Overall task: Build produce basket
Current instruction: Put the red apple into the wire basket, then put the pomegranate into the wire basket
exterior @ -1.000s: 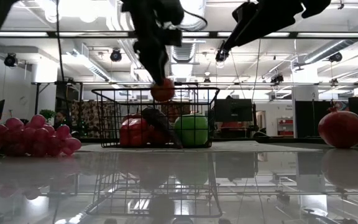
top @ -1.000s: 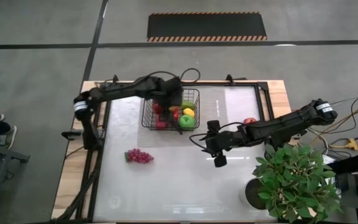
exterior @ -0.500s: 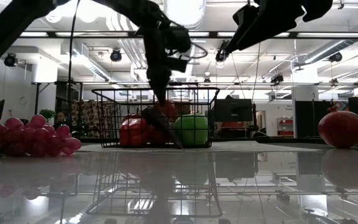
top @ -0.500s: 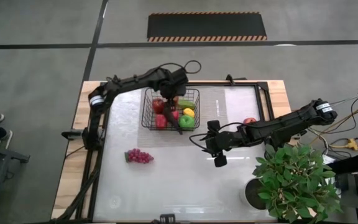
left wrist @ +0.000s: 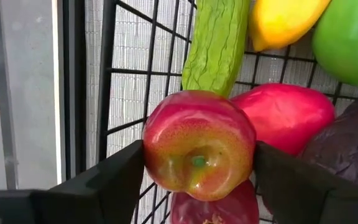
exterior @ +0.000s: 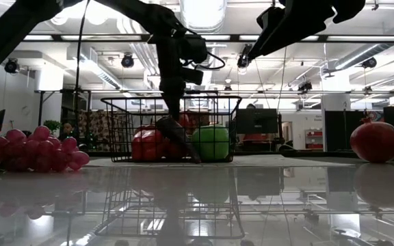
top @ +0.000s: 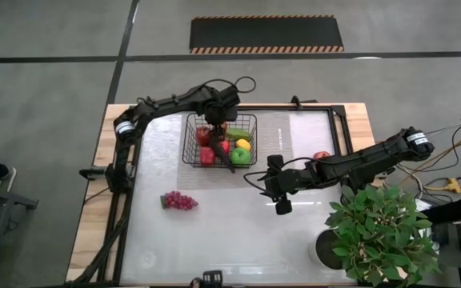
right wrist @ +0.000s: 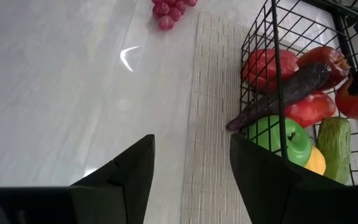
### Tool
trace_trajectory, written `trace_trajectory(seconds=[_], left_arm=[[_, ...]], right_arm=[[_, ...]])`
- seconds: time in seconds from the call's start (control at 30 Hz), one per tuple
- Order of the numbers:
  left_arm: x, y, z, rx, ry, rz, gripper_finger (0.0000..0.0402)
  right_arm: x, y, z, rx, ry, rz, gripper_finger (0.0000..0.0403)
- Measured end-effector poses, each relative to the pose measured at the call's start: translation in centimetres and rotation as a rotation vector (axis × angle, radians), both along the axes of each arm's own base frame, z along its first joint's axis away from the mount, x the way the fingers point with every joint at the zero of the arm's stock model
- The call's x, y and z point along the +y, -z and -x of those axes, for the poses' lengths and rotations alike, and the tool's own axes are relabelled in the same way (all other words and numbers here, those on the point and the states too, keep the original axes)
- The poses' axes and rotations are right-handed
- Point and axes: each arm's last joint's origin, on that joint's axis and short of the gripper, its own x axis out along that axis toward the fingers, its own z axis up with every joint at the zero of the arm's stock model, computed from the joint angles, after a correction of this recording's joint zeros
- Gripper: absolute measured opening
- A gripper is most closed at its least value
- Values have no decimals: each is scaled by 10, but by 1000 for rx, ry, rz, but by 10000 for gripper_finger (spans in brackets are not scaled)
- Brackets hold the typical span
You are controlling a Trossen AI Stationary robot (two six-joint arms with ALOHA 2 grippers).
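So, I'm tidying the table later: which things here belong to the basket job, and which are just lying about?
Job:
basket
apple in the left claw
cucumber, lemon, green apple, eggplant, inside
grapes, on the table
red fruit beside the right arm

Lying about:
potted plant
woven mat

No legible text, labels, brands or numbers on any surface, only an unlettered orange-and-black hazard-striped floor mat (top: 266, 35) at 12 o'clock beyond the table (top: 358, 120)
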Motion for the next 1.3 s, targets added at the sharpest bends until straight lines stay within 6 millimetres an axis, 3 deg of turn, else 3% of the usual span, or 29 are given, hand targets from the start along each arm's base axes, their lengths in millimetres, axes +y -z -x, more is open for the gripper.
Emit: trace_trajectory(seconds=[0.27, 0.47, 0.67, 0.83, 1.0, 1.13, 1.3], left_arm=[[0, 0, 0, -3, 2, -1, 305], [-2, 0, 2, 22, 25, 5, 310], [-16, -21, 10, 10, 45, -1, 311], [-45, -56, 19, -86, 81, -32, 311], [-84, -95, 32, -294, 121, -90, 311], [-117, -107, 51, -460, 195, -130, 311], [-149, -104, 75, -673, 238, -149, 311]], right_arm=[[0, 1, 1, 9, 11, -9, 194], [0, 1, 1, 7, 45, -32, 194], [-3, 0, 1, -21, 173, -23, 194], [-10, 1, -1, -57, 321, 2, 194], [-21, 1, -2, -75, 424, -50, 194], [-33, 1, -4, -85, 503, -89, 194], [-53, 1, -5, -107, 631, -152, 194]])
